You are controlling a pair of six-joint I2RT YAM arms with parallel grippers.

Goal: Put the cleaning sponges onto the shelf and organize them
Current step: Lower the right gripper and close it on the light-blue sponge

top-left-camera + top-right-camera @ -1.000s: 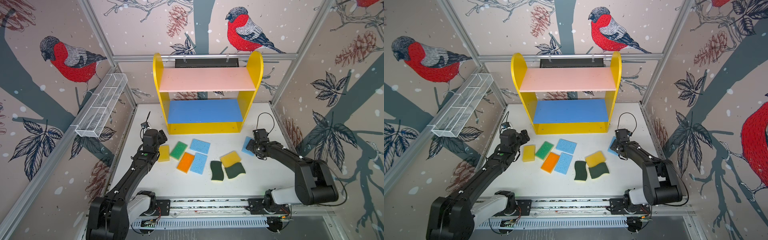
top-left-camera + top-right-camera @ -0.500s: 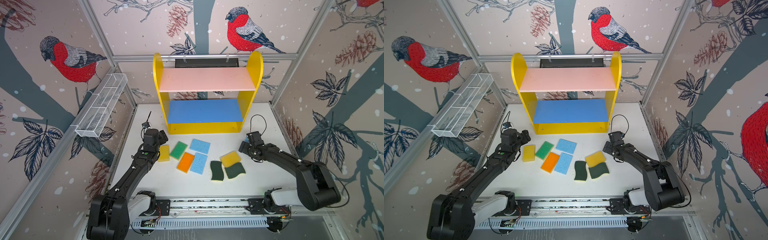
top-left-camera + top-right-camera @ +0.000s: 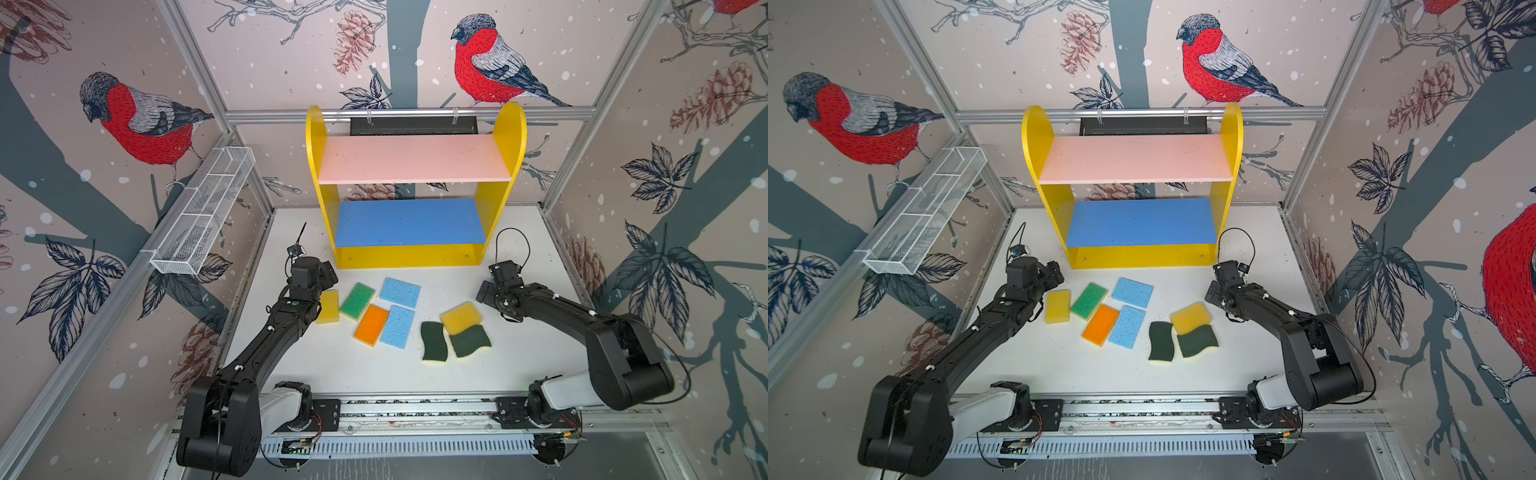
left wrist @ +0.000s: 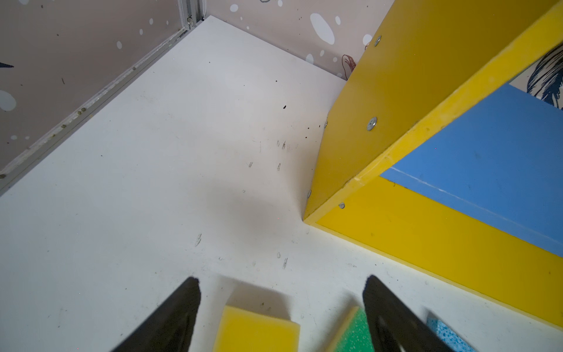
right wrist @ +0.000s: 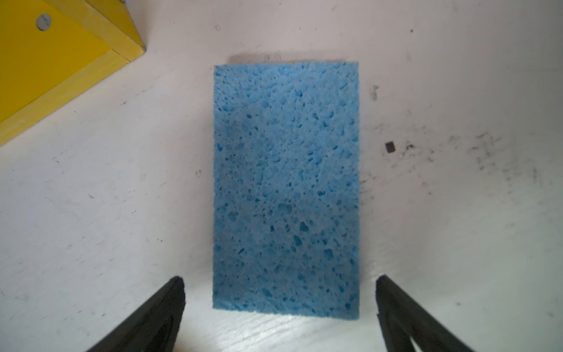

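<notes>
From above, the right arm (image 3: 552,307) covers a blue sponge (image 5: 286,189); only the right wrist view shows it, lying flat on the counter (image 5: 91,213) near a front corner of the shelf (image 5: 45,61). There the right fingers (image 5: 170,304) stand wide apart, one on each side of the sponge's near end, clear of it and holding nothing. The left fingers (image 4: 179,307) are likewise spread and hold nothing. Between them a yellow sponge (image 4: 253,332) is cut off by the frame edge, and one finger hides part of a green sponge (image 4: 350,335). Whether the right pair touches the counter cannot be told. Both top views show what the wrist views miss: the other sponges on the counter in front of the shelf, namely an orange sponge (image 3: 371,325), two more blue sponges (image 3: 400,293) and a second yellow one (image 3: 461,318) touching two dark scourers (image 3: 434,341). The shelf's bottom tier is partly hidden under its blue board (image 3: 409,222).
</notes>
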